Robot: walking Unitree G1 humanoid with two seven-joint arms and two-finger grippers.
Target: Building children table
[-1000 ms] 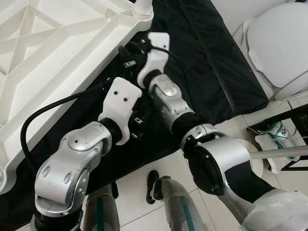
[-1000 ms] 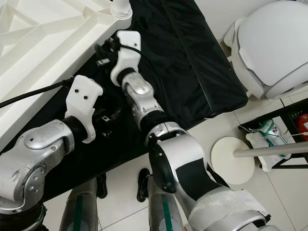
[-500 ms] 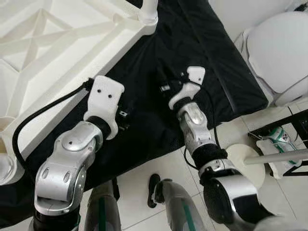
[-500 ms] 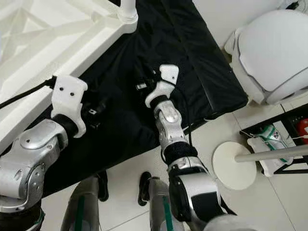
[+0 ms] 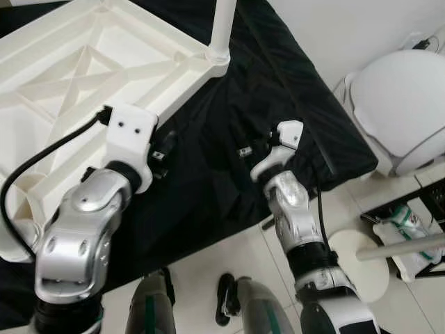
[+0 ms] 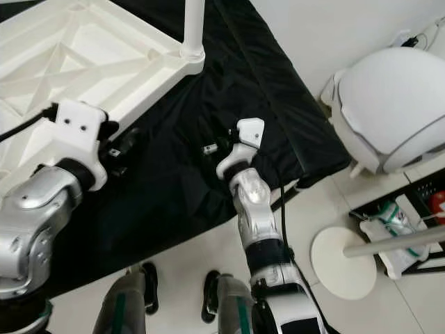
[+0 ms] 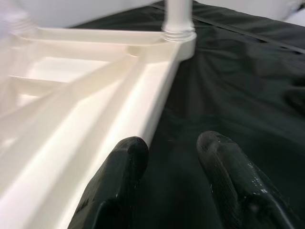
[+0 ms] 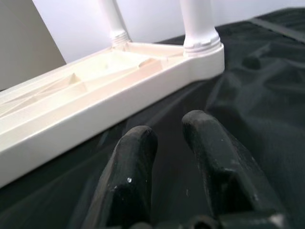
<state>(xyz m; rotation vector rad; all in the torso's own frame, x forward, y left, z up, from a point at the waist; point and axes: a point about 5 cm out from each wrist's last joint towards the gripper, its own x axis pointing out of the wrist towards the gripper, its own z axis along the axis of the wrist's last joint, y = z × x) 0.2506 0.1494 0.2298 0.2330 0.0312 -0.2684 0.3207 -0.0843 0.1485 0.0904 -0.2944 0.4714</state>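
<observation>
My fingers [image 7: 128,157] on both grippers are apart, holding nothing. L gripper [image 7: 174,160] by the tabletop [image 5: 83,90] edge; R gripper [image 8: 171,138] over the black cloth [image 5: 278,76].

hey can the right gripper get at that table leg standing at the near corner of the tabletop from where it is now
Probably yes. The right gripper is open and empty above the black cloth, and the table leg stands upright straight ahead of its fingers with only bare cloth between them. It would need to move forward first.

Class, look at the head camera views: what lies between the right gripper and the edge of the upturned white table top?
Only bare black cloth lies between the right gripper and the table top; the right eye view shows this.
</observation>
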